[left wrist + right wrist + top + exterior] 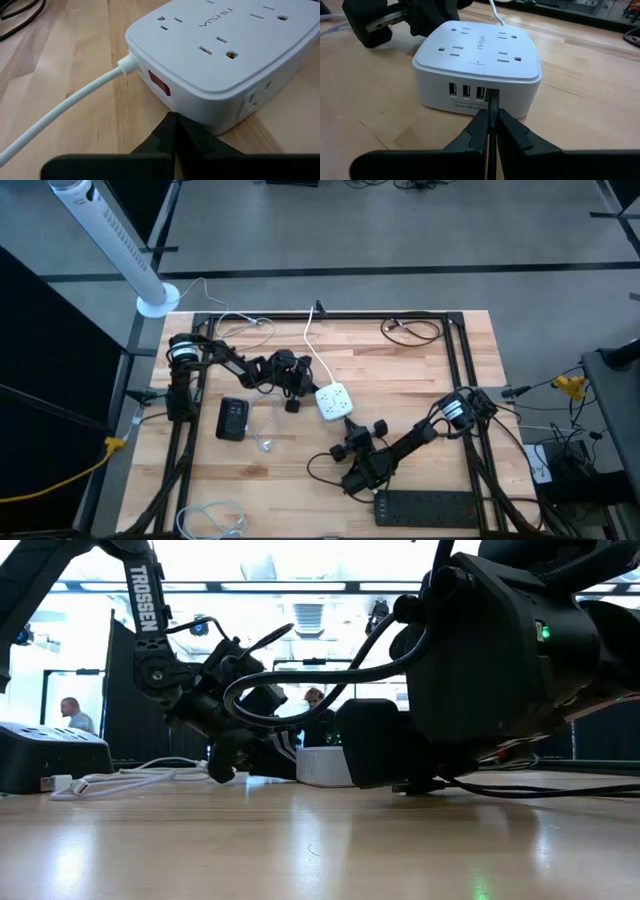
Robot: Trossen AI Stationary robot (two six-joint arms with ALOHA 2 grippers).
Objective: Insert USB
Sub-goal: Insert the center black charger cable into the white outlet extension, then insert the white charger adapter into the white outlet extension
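Your white power strip sits flat on the wooden table, near its middle, its white cord running off from one side. Your right end effector is pinched narrow on a thin dark USB plug, whose tip sits at the last of the four USB ports on the strip's front. Your left end effector is closed with nothing in it, its tips against the strip's side beside the red switch.

Wooden table: white power hub, black strip, black box, cables.
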